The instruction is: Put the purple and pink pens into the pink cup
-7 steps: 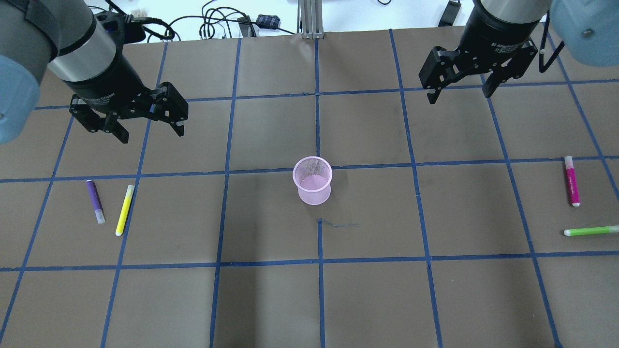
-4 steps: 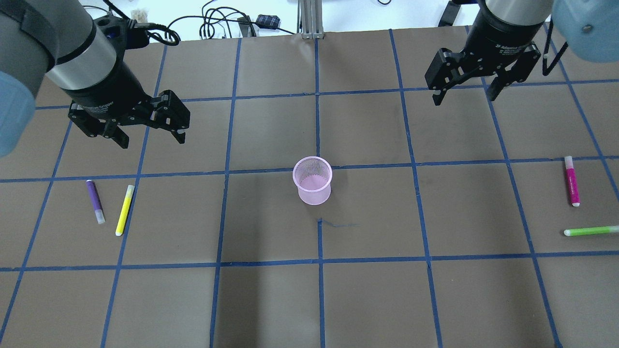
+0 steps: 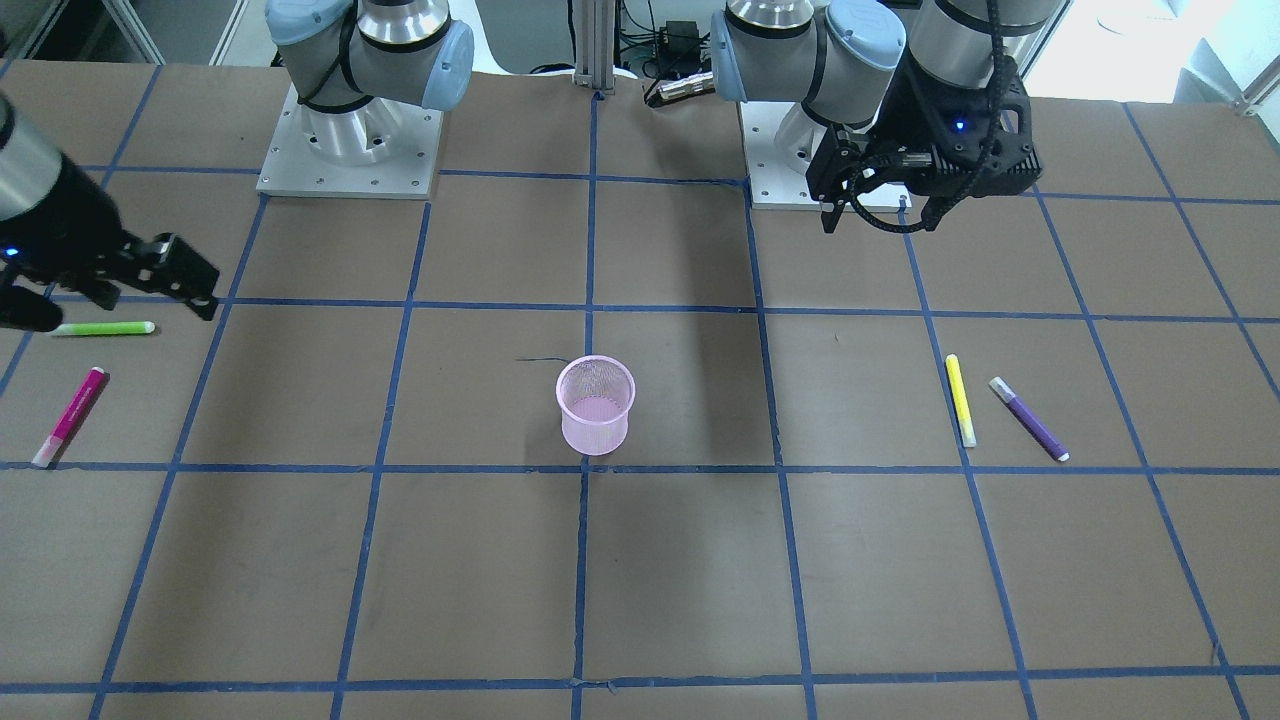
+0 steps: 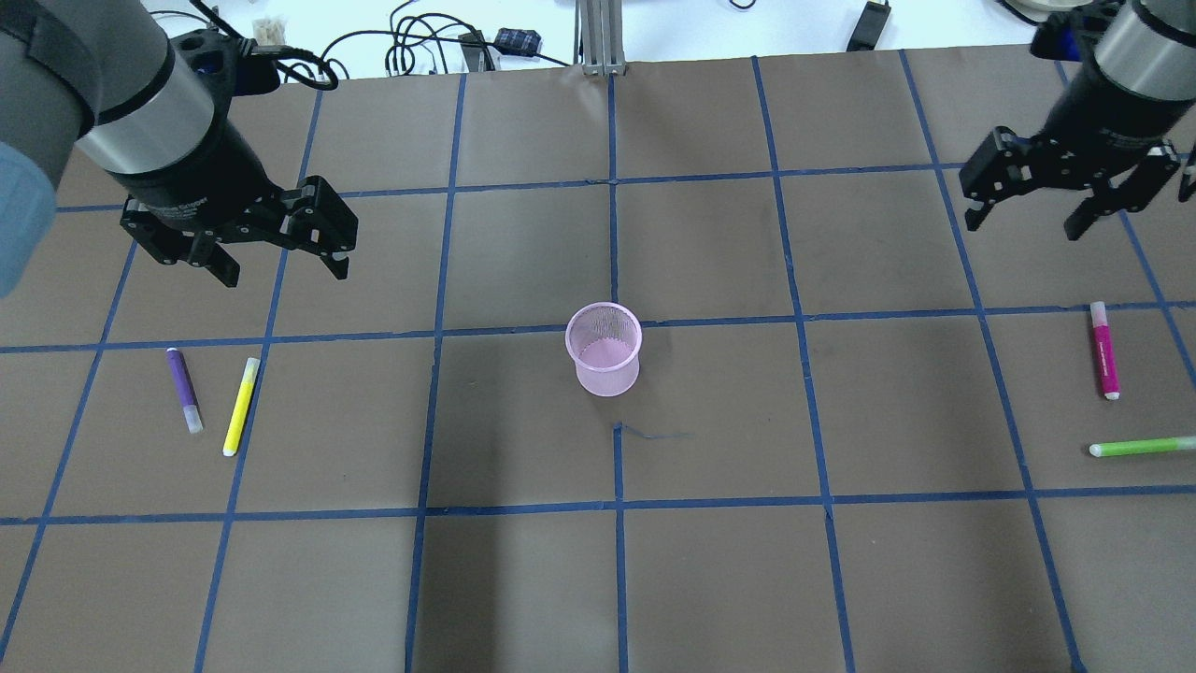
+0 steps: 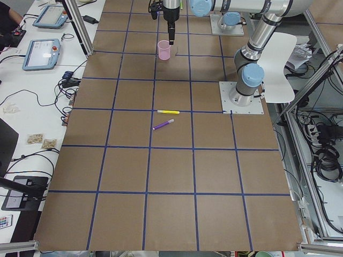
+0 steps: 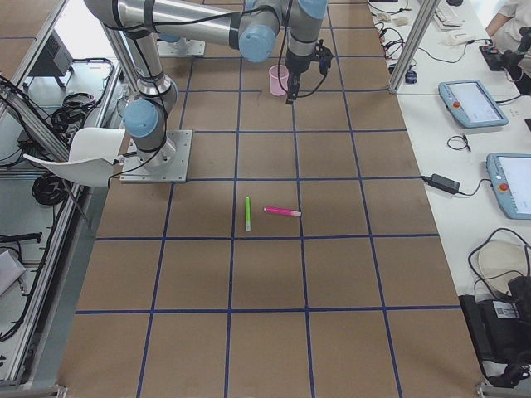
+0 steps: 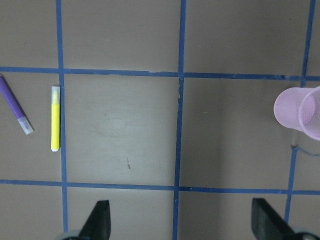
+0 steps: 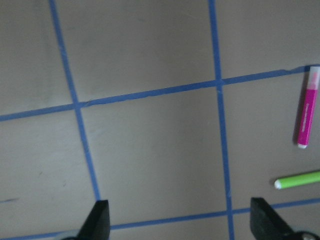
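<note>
Hovering spread, empty: L claw, R claw; purple pen, pink pen outside pink cup.

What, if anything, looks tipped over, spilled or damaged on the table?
Nothing stands out. The pink cup stands upright and empty; the purple pen and yellow pen lie flat on one side, the pink pen and green pen on the other. A thin dark mark sits on the table beside the cup.

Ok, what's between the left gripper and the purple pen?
Overhead view: only bare, tape-lined table between left gripper and purple pen; yellow pen lies beside it.
</note>
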Tool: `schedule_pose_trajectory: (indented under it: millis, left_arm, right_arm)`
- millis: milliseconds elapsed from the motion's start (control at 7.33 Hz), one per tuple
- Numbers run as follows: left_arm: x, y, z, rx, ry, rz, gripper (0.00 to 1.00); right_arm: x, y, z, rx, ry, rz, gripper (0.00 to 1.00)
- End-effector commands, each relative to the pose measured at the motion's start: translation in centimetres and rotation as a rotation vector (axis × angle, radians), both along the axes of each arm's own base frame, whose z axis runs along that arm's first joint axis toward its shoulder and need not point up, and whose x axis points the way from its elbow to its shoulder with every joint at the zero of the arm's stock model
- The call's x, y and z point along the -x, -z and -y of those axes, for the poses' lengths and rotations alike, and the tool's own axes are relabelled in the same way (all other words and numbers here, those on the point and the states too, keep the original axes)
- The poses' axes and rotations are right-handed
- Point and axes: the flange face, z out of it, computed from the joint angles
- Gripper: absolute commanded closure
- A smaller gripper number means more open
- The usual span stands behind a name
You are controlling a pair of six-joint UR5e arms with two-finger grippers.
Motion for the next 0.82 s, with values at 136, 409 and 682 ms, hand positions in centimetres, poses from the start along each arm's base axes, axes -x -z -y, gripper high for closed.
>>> schedule_pose_trajectory:
  millis: [136, 409, 682]
  left_arm:
    - [-16.3, 3.2, 3.3, -0.036, -0.295, -0.012, 0.0]
    - [-23.2, 6.9, 6.3, 0.004, -0.383, 0.0, 0.0]
    - [-27.1, 13.4, 7.4, -0.024, -0.442, -0.011, 0.0]
  right_arm:
    - [13.6, 13.2, -6.3, 0.113, -0.003, -0.083, 0.0]
    - [15.2, 17.3, -6.5, 0.114, 0.007, -0.071, 0.0]
    - [16.6, 22.3, -5.6, 0.111, 0.001, -0.062, 0.02]
